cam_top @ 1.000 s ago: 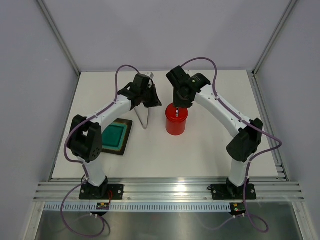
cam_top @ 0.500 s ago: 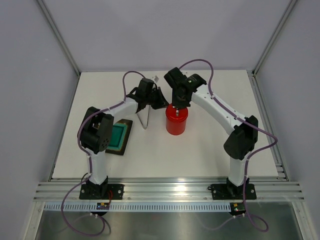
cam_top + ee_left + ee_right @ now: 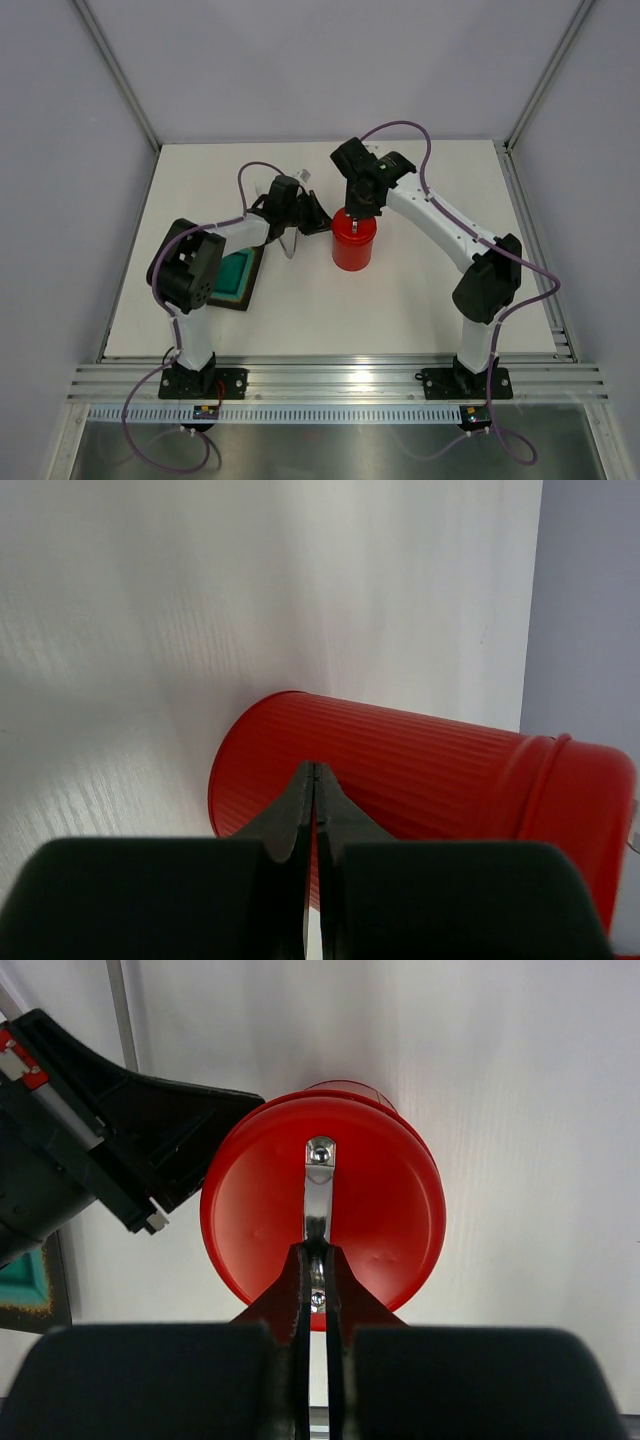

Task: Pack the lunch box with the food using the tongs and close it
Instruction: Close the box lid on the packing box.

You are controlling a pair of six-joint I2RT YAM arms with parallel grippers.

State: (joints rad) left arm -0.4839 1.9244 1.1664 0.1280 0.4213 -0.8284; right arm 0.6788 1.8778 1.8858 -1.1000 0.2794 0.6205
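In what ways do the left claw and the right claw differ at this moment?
The right claw grips the silver handle on the red lid; the left claw is empty. The right claw reaches down from above the lunch box; the left claw points at its side wall. Both are shut and close to the lunch box.

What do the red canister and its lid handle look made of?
Canister: glossy red, probably painted metal or hard plastic; fine ribbing along the wall, soft highlights. Lid handle: bare polished metal, judging by its silver mirror shine and screw head.
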